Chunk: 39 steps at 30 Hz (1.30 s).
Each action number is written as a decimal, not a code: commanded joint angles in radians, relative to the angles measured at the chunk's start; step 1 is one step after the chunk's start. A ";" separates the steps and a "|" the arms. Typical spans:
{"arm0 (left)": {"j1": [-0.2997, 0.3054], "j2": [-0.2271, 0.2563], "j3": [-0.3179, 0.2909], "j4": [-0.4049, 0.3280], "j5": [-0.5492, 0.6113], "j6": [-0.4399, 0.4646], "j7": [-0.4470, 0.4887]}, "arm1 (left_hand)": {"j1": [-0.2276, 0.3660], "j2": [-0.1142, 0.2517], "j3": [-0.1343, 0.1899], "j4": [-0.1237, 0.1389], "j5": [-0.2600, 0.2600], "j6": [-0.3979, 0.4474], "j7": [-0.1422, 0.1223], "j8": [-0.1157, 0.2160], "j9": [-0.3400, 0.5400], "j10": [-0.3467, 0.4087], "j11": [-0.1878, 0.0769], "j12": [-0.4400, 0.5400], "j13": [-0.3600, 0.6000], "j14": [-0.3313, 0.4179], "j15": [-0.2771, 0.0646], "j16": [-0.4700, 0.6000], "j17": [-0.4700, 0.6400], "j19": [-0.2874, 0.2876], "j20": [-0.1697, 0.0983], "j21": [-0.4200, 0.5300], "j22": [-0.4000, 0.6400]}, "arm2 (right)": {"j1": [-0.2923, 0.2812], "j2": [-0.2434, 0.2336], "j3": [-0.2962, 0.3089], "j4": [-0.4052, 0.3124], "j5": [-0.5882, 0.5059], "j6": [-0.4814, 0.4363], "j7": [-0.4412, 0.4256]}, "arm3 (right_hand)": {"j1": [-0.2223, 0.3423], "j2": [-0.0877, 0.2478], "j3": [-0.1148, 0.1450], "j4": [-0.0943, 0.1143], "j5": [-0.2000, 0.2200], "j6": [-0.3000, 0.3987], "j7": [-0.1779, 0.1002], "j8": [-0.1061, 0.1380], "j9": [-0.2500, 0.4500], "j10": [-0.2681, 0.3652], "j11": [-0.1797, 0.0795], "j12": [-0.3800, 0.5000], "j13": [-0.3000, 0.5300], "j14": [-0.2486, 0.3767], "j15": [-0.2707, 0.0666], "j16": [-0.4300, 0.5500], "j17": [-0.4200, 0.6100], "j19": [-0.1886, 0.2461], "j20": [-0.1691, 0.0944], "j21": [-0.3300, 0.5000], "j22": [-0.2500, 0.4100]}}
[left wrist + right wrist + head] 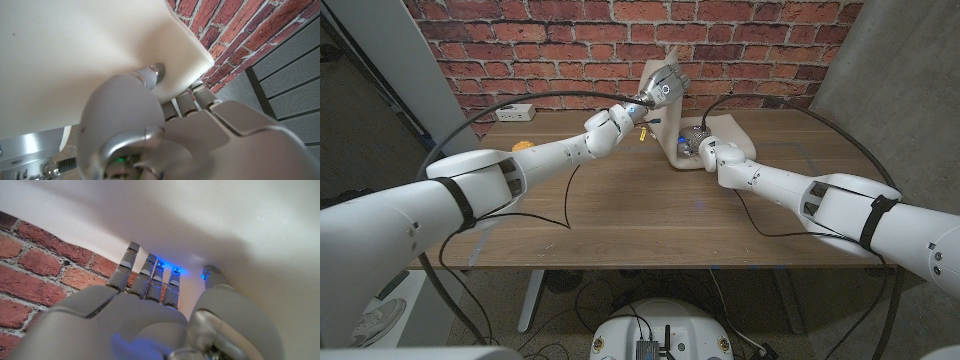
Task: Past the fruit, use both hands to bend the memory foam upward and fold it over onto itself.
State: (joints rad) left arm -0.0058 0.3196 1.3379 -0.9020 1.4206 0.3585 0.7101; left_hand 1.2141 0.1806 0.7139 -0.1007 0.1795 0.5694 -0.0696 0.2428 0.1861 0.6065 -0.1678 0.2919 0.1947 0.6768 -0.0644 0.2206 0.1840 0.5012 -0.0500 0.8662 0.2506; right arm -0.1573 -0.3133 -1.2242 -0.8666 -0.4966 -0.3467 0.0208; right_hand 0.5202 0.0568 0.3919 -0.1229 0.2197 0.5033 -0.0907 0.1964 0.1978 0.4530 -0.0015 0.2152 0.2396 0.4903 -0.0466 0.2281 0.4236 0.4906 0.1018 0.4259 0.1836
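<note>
The cream memory foam (723,128) lies at the far middle of the table, with its left part bent up to stand nearly upright. My left hand (660,89) grips the raised top edge. In the left wrist view its fingertips (155,70) press into the foam (75,45). My right hand (695,143) holds the foam low at the bend. In the right wrist view that hand (150,315) has its fingers along one side of the foam (225,225) and its thumb against the sheet. An orange fruit (523,146) sits on the table's left side, about level with the foam.
A white power strip (515,113) lies at the far left of the wooden table (620,210). A small blue and yellow object (645,131) hangs from my left wrist, just left of the foam. The brick wall (550,40) stands close behind, and black cables loop over both arms.
</note>
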 commanded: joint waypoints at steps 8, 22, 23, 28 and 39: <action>-0.037 -0.246 0.114 0.331 -0.223 -0.075 0.231 | -0.006 0.004 0.004 -0.005 -0.004 0.005 0.007 -0.005 0.003 0.005 -0.001 -0.004 0.001 0.001 -0.162 -0.005 0.003 -0.004 -0.083 0.013 -0.001 | -0.056 -0.073 0.037 -0.134 -0.031 -0.032 0.033 | 0.012 0.002 -0.004 -0.004 -0.004 0.011 0.001 0.006 0.002 0.004 -0.001 0.002 0.002 0.003 -0.059 0.008 0.002 0.012 -0.001 0.005 0.005; -0.051 -0.405 0.249 0.552 -0.428 -0.208 0.162 | -0.010 0.004 0.006 -0.010 -0.004 0.005 0.012 -0.013 0.003 0.004 -0.003 -0.012 0.001 0.001 -0.162 -0.007 0.003 -0.008 -0.084 0.024 -0.007 | -0.107 -0.119 0.093 -0.248 -0.028 -0.074 0.036 | 0.033 0.025 0.005 -0.012 -0.001 0.015 0.002 0.007 0.002 0.004 0.002 0.002 0.001 0.002 -0.060 0.011 0.000 0.014 -0.002 0.004 0.005; -0.052 -0.406 0.257 0.552 -0.437 -0.211 0.152 | -0.011 0.004 0.006 -0.010 -0.004 0.005 0.012 -0.014 0.003 0.004 -0.002 -0.013 0.002 0.001 -0.162 -0.007 0.003 -0.008 -0.084 0.025 -0.008 | -0.112 -0.123 0.099 -0.258 -0.026 -0.079 0.034 | 0.036 0.027 0.006 -0.013 -0.001 0.015 0.003 0.006 0.002 0.004 0.002 0.002 0.001 0.003 -0.060 0.011 0.000 0.014 -0.002 0.004 0.005; -0.050 -0.408 0.285 0.552 -0.466 -0.221 0.134 | -0.013 0.004 0.007 -0.012 -0.004 0.004 0.012 -0.018 0.003 0.002 0.001 -0.017 0.002 0.000 -0.161 -0.008 0.003 -0.010 -0.084 0.030 -0.011 | -0.134 -0.140 0.138 -0.298 -0.007 -0.098 0.019 | 0.042 0.041 0.010 -0.013 -0.001 0.014 0.004 0.006 0.002 0.001 0.004 0.001 0.001 0.000 -0.057 0.012 0.000 0.013 -0.003 0.003 0.005; -0.055 -0.401 0.309 0.550 -0.493 -0.222 0.207 | -0.017 0.004 0.009 -0.015 -0.004 0.004 0.015 -0.024 0.003 0.006 -0.001 -0.021 0.002 -0.002 -0.161 -0.011 0.003 -0.014 -0.084 0.039 -0.016 | -0.146 -0.147 0.176 -0.331 -0.014 -0.221 -0.016 | -0.037 -0.008 -0.054 0.011 -0.015 -0.019 0.003 -0.003 0.002 -0.036 0.018 -0.010 -0.001 -0.069 -0.036 -0.012 -0.015 -0.103 0.035 -0.051 0.006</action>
State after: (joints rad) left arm -0.0558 -0.0743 1.6090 -0.3659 0.9739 0.1527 0.8773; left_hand 1.2052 0.1846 0.7222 -0.1091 0.1795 0.5675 -0.0604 0.2216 0.1861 0.6065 -0.1676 0.2732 0.1945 0.6768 -0.0644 0.2126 0.1835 0.4903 -0.0500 0.8991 0.2334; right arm -0.2908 -0.4486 -1.0864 -1.1561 -0.5036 -0.4630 0.0348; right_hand 0.5033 0.0613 0.3525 -0.1144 0.2097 0.4938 -0.0892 0.1957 0.2010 0.4264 0.0177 0.2073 0.2357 0.4384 -0.0447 0.2218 0.4144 0.4392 0.1193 0.3997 0.1926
